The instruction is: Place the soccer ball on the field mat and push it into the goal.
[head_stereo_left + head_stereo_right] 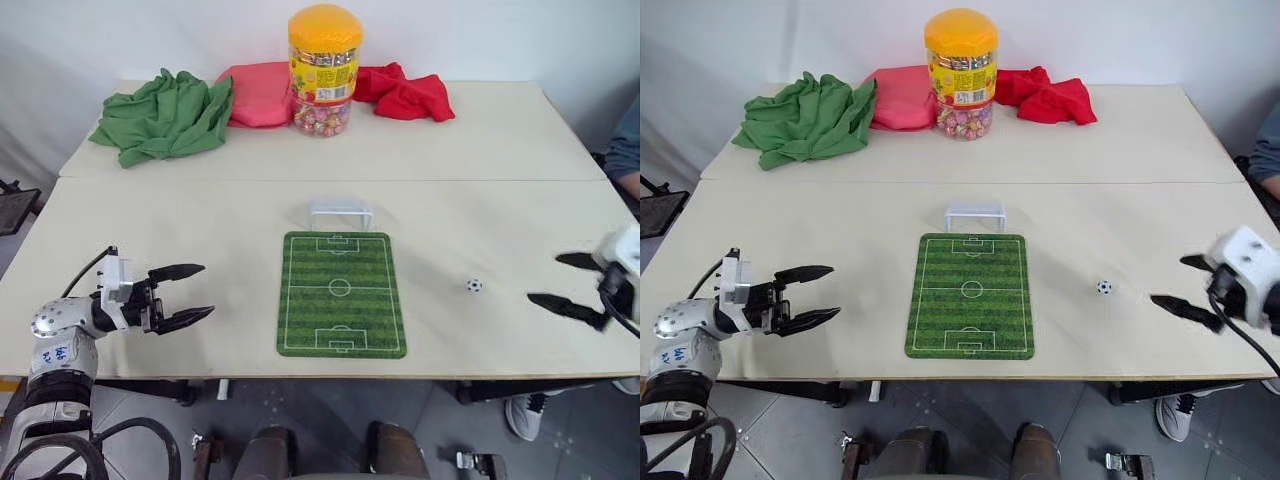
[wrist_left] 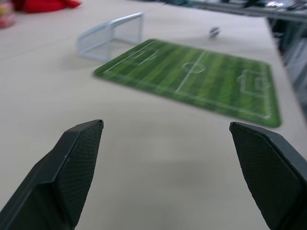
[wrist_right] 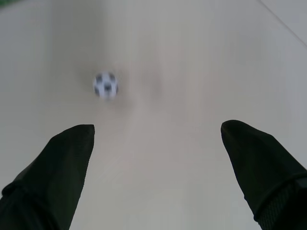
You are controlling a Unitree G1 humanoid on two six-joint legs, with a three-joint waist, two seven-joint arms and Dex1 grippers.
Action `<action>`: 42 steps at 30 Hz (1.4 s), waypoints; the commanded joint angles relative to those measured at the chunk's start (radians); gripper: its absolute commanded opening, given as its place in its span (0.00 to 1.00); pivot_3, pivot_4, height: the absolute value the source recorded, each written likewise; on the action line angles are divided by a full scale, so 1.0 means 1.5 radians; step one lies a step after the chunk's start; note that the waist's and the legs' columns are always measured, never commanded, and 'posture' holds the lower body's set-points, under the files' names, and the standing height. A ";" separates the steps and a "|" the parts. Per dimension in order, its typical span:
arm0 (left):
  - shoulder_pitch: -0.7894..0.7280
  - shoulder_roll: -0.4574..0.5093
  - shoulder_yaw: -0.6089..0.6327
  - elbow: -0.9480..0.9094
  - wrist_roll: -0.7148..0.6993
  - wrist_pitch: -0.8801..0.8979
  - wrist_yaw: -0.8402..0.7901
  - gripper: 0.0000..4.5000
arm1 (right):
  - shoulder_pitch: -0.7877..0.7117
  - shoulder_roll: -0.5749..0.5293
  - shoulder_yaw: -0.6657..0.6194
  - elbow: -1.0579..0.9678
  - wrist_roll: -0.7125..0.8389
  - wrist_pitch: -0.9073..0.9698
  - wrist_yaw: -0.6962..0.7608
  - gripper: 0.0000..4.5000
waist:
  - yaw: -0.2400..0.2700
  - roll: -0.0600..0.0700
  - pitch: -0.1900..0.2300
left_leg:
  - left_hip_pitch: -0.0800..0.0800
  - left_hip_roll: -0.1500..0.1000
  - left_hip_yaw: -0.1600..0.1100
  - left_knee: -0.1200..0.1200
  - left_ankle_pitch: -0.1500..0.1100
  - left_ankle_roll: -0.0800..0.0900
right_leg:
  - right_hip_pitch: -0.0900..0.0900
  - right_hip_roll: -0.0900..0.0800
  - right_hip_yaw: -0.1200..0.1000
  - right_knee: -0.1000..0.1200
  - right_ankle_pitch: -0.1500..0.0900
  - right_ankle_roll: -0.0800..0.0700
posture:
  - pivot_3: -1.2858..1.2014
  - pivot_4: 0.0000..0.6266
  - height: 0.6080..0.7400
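The tiny black-and-white soccer ball [image 1: 474, 286] rests on the bare table, to the right of the field mat [image 1: 341, 293]. The striped green mat lies flat in the table's middle, and the small white goal [image 1: 340, 213] stands just beyond its far short edge. My right gripper [image 1: 556, 281] hovers open at the table's right side, a short way right of the ball, with nothing between its fingers; the ball [image 3: 105, 85] lies ahead of it. My left gripper [image 1: 196, 291] is open and empty at the left, pointing toward the mat [image 2: 196, 76].
A candy jar with a yellow lid [image 1: 323, 70] stands at the back centre, with a crumpled green cloth [image 1: 165, 113] to its left and red cloths [image 1: 405, 93] around it. A person's arm [image 1: 626, 150] shows at the right edge.
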 commanded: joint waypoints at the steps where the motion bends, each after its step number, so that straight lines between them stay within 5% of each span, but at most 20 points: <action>1: 0.038 0.032 -0.065 -0.062 -0.069 -0.031 -0.075 1.00 | -0.090 -0.006 0.103 0.055 -0.055 0.007 0.030 0.99 | 0.001 0.000 0.000 | 0.000 0.001 0.000 0.000 0.000 0.000 | 0.000 0.001 0.000 0.000 0.000 0.000 | 0.52 0.24 1.00; 11: 0.094 0.106 -0.187 -0.100 -0.131 -0.098 -0.075 1.00 | -0.278 0.073 0.265 0.264 -0.162 -0.092 0.106 0.99 | 0.004 0.001 0.000 | -0.003 0.000 0.006 0.000 -0.001 0.000 | -0.007 0.001 0.006 0.002 0.000 0.000 | 0.52 0.24 1.00; 38: 0.095 0.051 -0.114 -0.102 -0.102 -0.083 -0.075 1.00 | -0.325 0.197 0.241 0.392 -0.170 -0.202 0.112 0.99 | -0.024 0.000 0.000 | 0.000 0.006 0.012 0.001 -0.002 -0.002 | -0.009 0.006 0.011 0.004 0.001 -0.002 | 0.52 0.24 1.00; 42: 0.094 0.049 -0.108 -0.101 -0.098 -0.079 -0.075 1.00 | -0.317 0.207 0.233 0.387 -0.169 -0.203 0.112 0.79 | -0.026 0.000 0.000 | 0.000 0.007 0.012 0.001 -0.002 -0.002 | -0.009 0.007 0.011 0.004 0.001 -0.003 | 0.52 0.24 1.00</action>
